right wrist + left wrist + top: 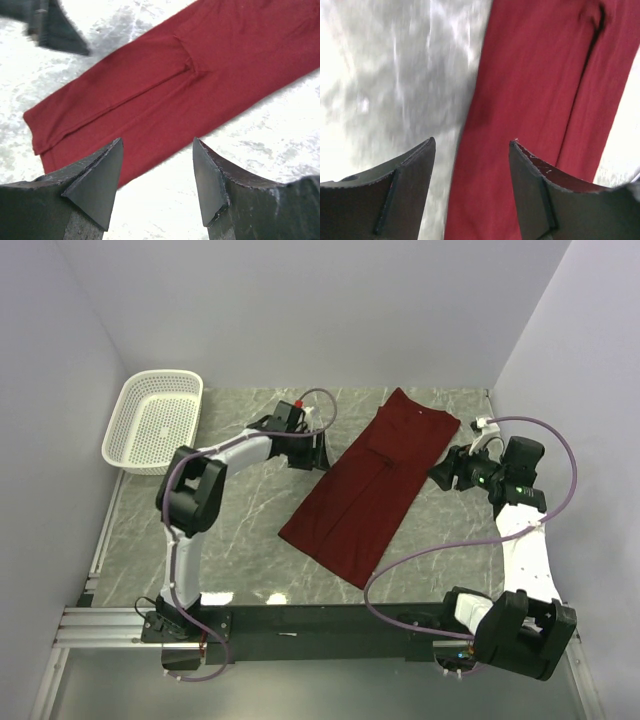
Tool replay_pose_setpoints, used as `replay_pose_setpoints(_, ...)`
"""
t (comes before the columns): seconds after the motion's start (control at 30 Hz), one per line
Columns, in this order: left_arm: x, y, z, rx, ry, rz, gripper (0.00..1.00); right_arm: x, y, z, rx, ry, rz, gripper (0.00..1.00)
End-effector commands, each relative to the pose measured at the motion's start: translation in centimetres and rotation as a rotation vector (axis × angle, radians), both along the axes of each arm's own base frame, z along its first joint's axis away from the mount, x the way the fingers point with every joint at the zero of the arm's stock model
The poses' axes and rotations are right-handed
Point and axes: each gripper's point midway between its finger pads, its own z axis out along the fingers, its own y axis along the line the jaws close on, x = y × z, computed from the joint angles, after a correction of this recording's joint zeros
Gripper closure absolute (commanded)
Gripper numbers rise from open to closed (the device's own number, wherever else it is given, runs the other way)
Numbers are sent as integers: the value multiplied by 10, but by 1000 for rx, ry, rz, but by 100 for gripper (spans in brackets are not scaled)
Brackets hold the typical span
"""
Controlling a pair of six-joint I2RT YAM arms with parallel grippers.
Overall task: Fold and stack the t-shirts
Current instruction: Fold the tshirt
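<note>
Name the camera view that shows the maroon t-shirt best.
Top external: the whole folded maroon t-shirt lies in frame. Right wrist shows most of it, one end cut off; left wrist only a close, partial strip.

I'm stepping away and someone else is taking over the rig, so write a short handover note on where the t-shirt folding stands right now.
Left gripper: open, empty, at the t-shirt's left long edge, far half.
Right gripper: open, empty, beside the shirt's right edge near its far end.
T-shirt: maroon, flat and diagonal mid-table. White basket sits empty at the far left corner.
Done: sides folded in, giving a long narrow strip.
Left: fold it across its length, then set it for stacking. No other shirt is in view.
</note>
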Motion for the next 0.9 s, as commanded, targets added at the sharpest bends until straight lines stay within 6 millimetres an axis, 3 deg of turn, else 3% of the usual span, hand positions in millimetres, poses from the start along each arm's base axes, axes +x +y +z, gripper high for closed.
replay_pose_setpoints(0.0, 21, -23, 7, -21, -31, -42, 34, 0, 2, 11, 36, -39, 12, 35)
replay_pose_setpoints(0.17, 29, -44, -3, -16, -22, -63, 36, 0, 2, 10, 50, -30, 13, 35)
replay_pose_setpoints(0.4, 40, -58, -29, -17, 28, -62, 46, -2, 0, 11, 52, -42, 7, 35)
replay_pose_setpoints(0.63, 43, -74, -34, -33, 46, -81, 54, -3, -3, 13, 54, -48, 0, 35)
replay_pose_setpoints(0.83, 57, -65, -41, 17, 34, -7, 77, -5, -4, 15, 55, -60, -3, 35)
replay_pose_setpoints(0.87, 58, -64, -42, 21, 35, 1, 85, -5, -4, 15, 53, -63, -3, 35)
